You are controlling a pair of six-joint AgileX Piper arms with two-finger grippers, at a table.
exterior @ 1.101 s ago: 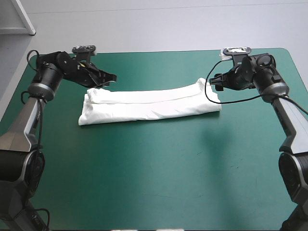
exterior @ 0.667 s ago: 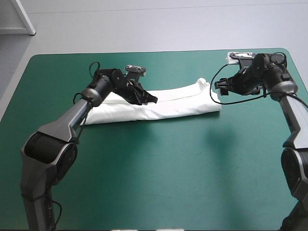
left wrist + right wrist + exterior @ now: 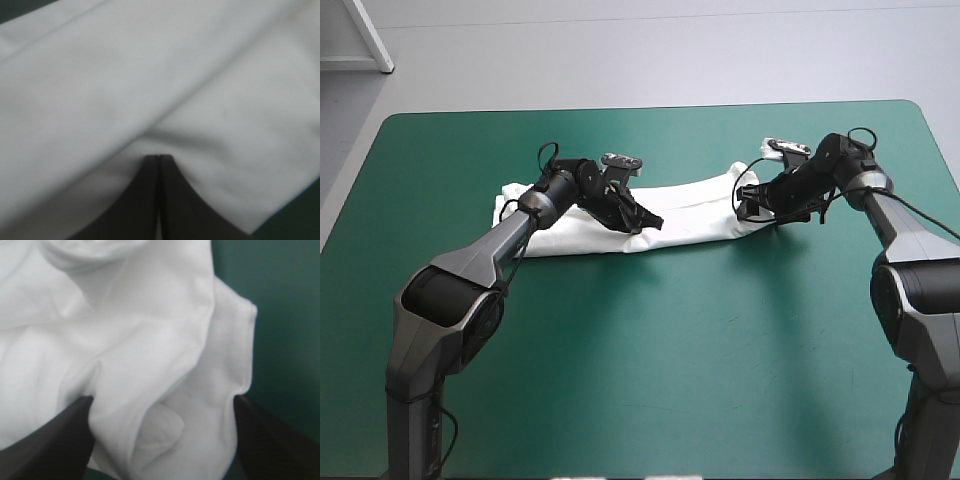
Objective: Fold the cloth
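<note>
The T-shirt (image 3: 692, 214), folded into a long white band, lies across the upper middle of the high view on the teal-green cover (image 3: 650, 360). At its centre the left gripper (image 3: 645, 221) rests on the cloth, fingers closed to a point. At its right end the right gripper (image 3: 748, 205) stands wide open, with bunched cloth between its fingers.

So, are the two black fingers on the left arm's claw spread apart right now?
No: in the left wrist view the left gripper is shut, its tips meeting in one pointed arch over the white T-shirt.
</note>
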